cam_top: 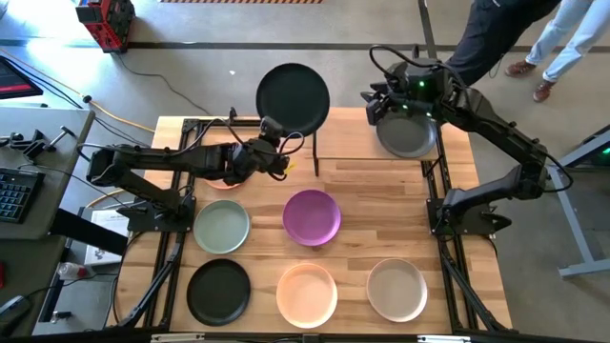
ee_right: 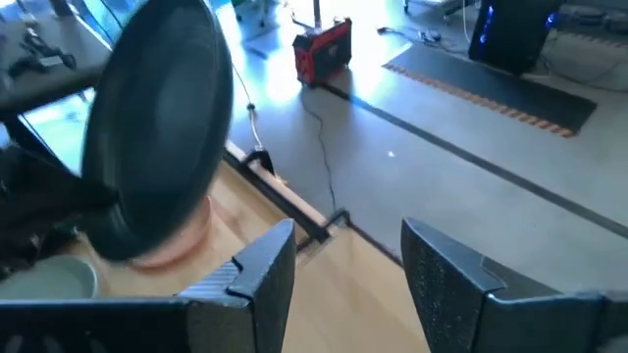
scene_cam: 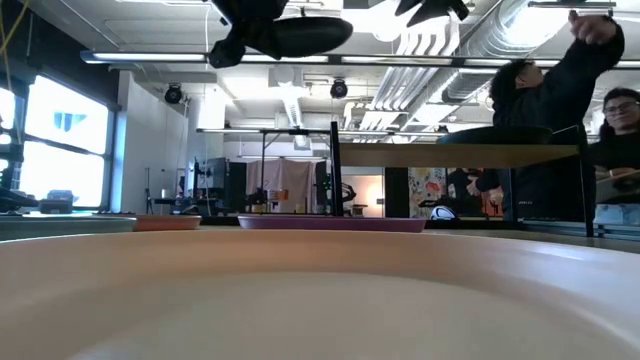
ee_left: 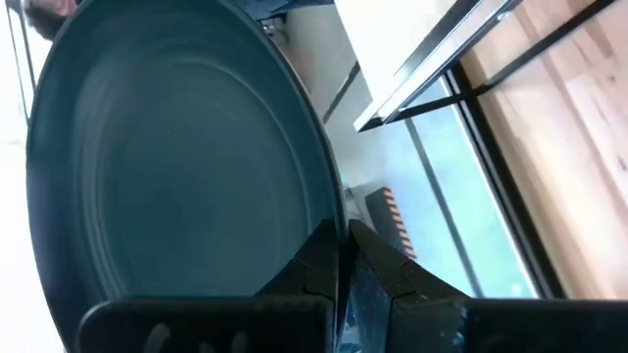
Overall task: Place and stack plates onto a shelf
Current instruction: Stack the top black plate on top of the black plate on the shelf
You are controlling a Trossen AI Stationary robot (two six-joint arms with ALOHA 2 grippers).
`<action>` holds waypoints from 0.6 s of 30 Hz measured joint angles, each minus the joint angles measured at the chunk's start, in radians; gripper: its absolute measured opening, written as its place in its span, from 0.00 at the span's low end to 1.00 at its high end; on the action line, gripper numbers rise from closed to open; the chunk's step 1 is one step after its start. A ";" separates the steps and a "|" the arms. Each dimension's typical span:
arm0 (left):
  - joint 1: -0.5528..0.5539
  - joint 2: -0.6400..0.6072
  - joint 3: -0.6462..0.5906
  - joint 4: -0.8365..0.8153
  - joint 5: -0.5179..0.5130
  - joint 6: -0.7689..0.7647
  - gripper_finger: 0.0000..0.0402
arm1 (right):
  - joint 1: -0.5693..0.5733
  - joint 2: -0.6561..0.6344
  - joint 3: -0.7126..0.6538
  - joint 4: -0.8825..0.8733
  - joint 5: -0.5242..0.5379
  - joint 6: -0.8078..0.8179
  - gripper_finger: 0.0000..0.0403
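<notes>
At 12 o'clock in the high view, left gripper is clamped on the rim of a black plate, held above the shelf. Right gripper, fingers spread and holding nothing, hovers at 1 o'clock over a dark grey plate on the shelf. Peach plate mostly hidden under left arm. Bench carries purple plate, sage plate, second black plate, pink plate, beige plate. No readable writing.

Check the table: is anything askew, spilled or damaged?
Nothing stands out. The left gripper holds a black plate by its rim above the shelf; the other plates lie flat.
</notes>
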 joint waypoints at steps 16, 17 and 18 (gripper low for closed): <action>0.002 0.045 0.000 -0.017 0.004 -0.015 0.00 | 0.109 0.128 0.000 0.038 -0.017 0.106 0.41; 0.001 0.049 0.000 -0.028 0.004 -0.030 0.00 | 0.116 0.137 0.000 0.040 -0.008 0.107 0.41; 0.000 0.056 0.000 -0.026 0.004 -0.039 0.00 | 0.121 0.143 0.000 0.040 0.003 0.106 0.41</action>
